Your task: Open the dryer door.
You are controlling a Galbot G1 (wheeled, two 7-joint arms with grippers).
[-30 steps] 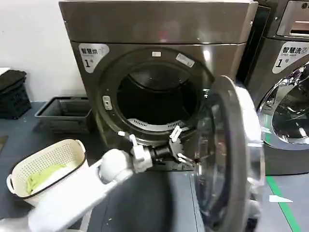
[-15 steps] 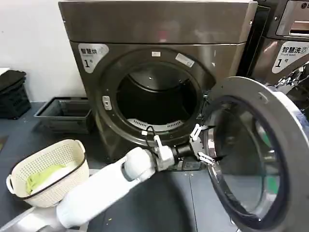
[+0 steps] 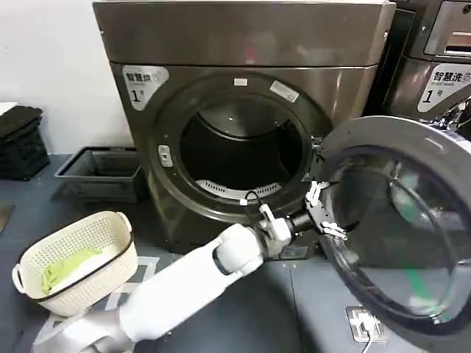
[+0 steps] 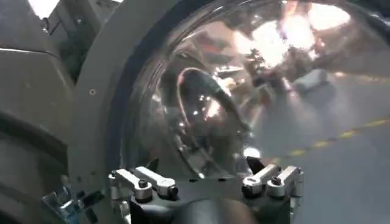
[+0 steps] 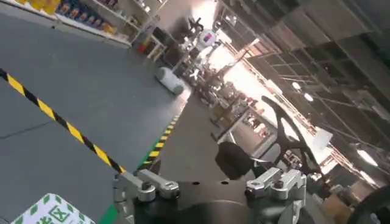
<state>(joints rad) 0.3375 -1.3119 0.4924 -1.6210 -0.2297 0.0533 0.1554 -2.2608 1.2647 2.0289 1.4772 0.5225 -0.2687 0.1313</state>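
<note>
The bronze-grey dryer marked "1" (image 3: 243,44) stands with its dark drum mouth (image 3: 239,151) uncovered. Its dryer door (image 3: 401,220) hangs swung out to the right, inner face and glass bulge toward me. My left arm reaches across from the lower left, and my left gripper (image 3: 326,212) is open at the door's inner rim near the hinge side, nothing between its fingers. In the left wrist view the left gripper (image 4: 206,173) sits just before the door's glass bulge (image 4: 207,103). The right gripper (image 5: 210,182) is open, facing a room floor away from the machine.
A white laundry basket (image 3: 110,272) with green cloth stands on the floor at the left. Behind it are a grey tray (image 3: 99,173) and a black crate (image 3: 18,143). A second machine (image 3: 441,66) stands close on the right. A small white plate (image 3: 366,323) lies under the door.
The door has swung farther out to the right. My left arm has stretched rightward with it, its gripper staying at the door's inner rim.
</note>
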